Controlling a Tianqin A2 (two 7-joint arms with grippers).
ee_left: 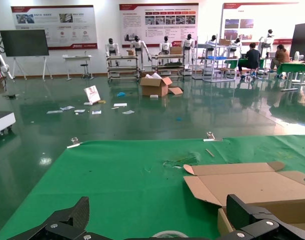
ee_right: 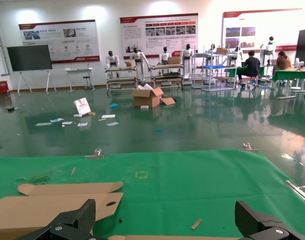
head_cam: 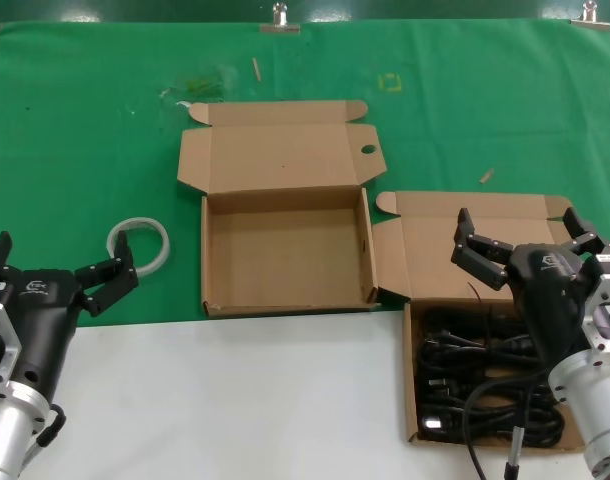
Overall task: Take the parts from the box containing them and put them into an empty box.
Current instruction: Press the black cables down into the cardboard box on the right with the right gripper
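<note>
Several black power cords lie tangled in the right cardboard box, whose lid stands open behind it. The twin box at the table's middle is empty, lid open at the back. My right gripper is open and empty, hovering above the cord box's lid. In the right wrist view its fingers are spread wide over green cloth, with the empty box's lid beside them. My left gripper is open and empty at the near left; its fingers also show in the left wrist view.
A white ring lies on the green cloth just beyond my left gripper and shows in the left wrist view. A bare white table surface runs along the front. A small tan scrap lies behind the right box.
</note>
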